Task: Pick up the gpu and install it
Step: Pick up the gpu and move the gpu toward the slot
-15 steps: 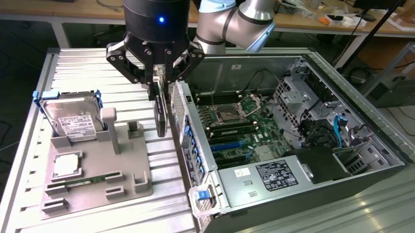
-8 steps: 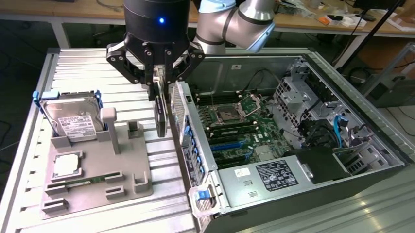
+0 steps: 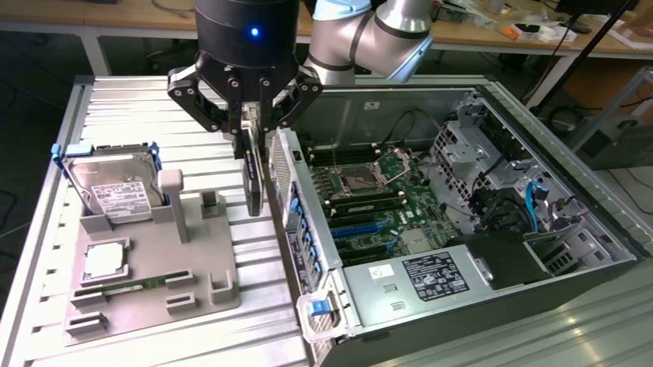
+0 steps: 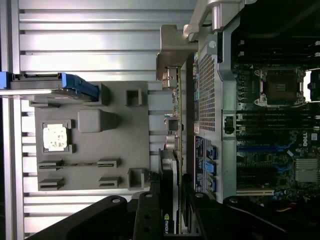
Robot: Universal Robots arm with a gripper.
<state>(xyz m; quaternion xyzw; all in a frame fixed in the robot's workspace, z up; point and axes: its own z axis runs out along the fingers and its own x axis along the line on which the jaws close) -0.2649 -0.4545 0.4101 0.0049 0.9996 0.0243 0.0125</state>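
My gripper [image 3: 252, 136] is partly closed on the top edge of the gpu [image 3: 255, 187]. The card hangs on edge between the grey fixture [image 3: 153, 260] and the open case [image 3: 571, 206], probably so it can line up with a slot.

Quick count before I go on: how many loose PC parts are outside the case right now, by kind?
Hard drive, upright on the grey fixture: 1
Processor chip, on the fixture: 1
Memory stick, on edge on the fixture: 1
gpu, held in the gripper beside the case: 1
Total: 4
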